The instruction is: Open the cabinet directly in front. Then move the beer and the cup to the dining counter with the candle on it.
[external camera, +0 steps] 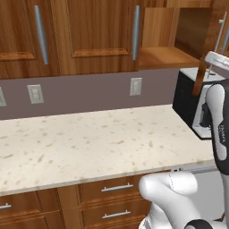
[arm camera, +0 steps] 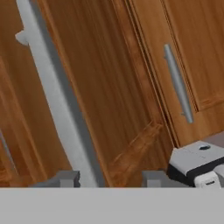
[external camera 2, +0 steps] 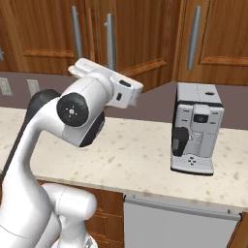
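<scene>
The cabinet [external camera: 166, 56] at the upper right stands open, showing a bare wooden shelf. Its door [external camera 2: 145, 43] is swung out toward me. The door's long metal bar handle [arm camera: 57, 100] runs between the fingertips of my gripper [arm camera: 111, 179], close to the left fingertip [arm camera: 66, 178] and with a clear gap to the right one. The jaws stand apart and hold nothing. In the right base view the hand [external camera 2: 118, 92] sits just below the handle [external camera 2: 110, 41]. The beer, the cup, the candle and the dining counter are out of view.
A black and silver coffee machine [external camera 2: 196, 128] stands on the beige speckled countertop [external camera: 89, 143], just right of the open door. Behind the counter is a wall with outlets [external camera: 136, 86]. Closed cabinet doors [external camera: 96, 31] hang on either side, with drawers [external camera: 116, 188] below.
</scene>
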